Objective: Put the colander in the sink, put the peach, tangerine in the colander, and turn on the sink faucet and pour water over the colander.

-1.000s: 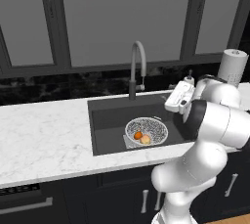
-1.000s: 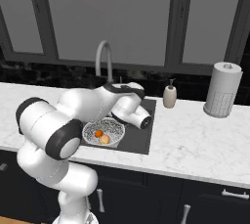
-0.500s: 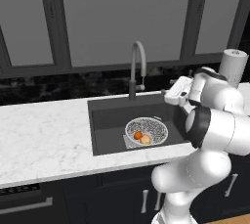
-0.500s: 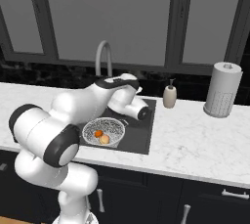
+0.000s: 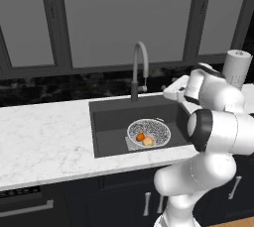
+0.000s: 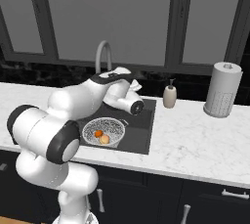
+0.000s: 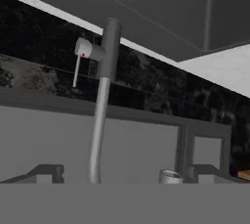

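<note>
Behind the dark grey rectangular sink (image 5: 111, 122), the tall grey gooseneck faucet (image 5: 139, 70) is found left of the empty, wide-open gripper (image 5: 171, 91), its stem upright; fruit is seated in the white mesh colander (image 5: 149, 133).

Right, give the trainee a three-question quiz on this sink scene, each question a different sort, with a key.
1. True or false: the colander sits inside the sink.
2. Multiple choice: what lies in the colander? A) nothing B) the peach and the tangerine C) a soap bottle
3. Fill in: no stream falls from the sink faucet, so the water is still ____.

Key: 1 true; 2 B; 3 off
</note>
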